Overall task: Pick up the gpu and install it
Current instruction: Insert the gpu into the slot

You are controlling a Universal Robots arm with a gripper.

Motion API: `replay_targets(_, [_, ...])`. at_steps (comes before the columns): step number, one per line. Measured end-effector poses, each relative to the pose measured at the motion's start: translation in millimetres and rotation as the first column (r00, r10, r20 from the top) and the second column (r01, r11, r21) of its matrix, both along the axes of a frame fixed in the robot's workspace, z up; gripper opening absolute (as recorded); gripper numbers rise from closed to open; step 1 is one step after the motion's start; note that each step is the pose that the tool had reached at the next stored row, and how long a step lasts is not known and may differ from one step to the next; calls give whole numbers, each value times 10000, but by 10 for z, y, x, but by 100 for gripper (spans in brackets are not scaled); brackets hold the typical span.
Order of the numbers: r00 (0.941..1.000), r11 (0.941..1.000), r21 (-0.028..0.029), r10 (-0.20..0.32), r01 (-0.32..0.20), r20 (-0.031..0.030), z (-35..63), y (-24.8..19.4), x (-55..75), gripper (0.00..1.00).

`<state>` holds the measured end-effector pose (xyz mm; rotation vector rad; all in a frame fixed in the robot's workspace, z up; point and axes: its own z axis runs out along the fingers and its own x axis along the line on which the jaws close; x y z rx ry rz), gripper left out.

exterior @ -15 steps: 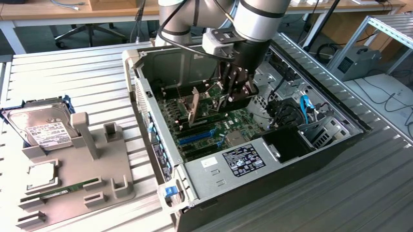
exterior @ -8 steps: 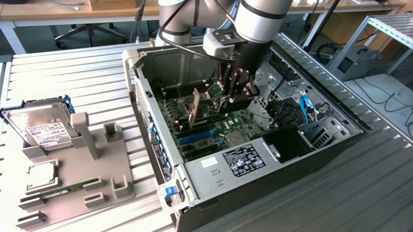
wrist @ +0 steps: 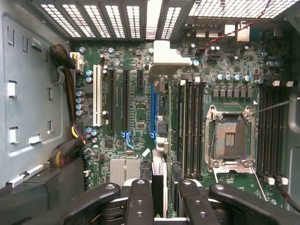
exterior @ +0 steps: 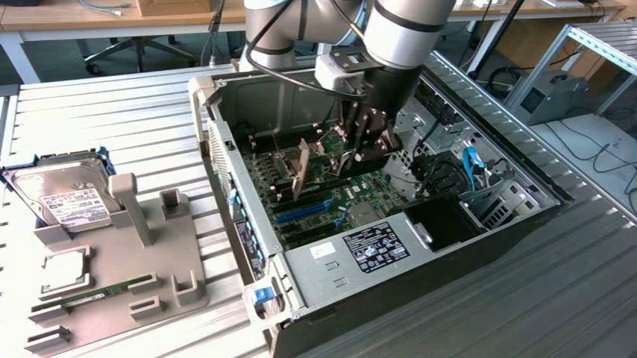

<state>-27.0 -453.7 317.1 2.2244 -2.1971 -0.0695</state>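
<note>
Exterior view: the gripper [exterior: 359, 153] reaches into the open computer case [exterior: 518, 186], jaws clenched on the gpu [exterior: 295, 173], which stands upright above the motherboard [exterior: 329, 201]. Pickup looks done; seating is left. At 9 o'clock, the hard drive [exterior: 65, 195] rests on its holder.

Wrist view: the gpu [wrist: 159, 140] sits edge-on between the fingers [wrist: 139, 201], just over the blue slot [wrist: 152, 110], its bracket at 12 o'clock.

One open computer case [exterior: 378, 246] lies on the worktop [exterior: 110, 119], with one motherboard [wrist: 140, 112] inside and one empty processor socket [wrist: 229, 138] on it. One gpu [wrist: 158, 187] stands edge-on between the two fingers [wrist: 140, 201] of the one claw [wrist: 161, 206]. One grey holder [exterior: 119, 291] carries one hard drive [exterior: 65, 195], one processor chip [exterior: 65, 270] and one green memory stick [exterior: 104, 291].
</note>
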Motion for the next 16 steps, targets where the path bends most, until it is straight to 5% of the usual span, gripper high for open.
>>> replay_targets(16, [10000,10000,1,0,0,0,-2,-49,0,26])
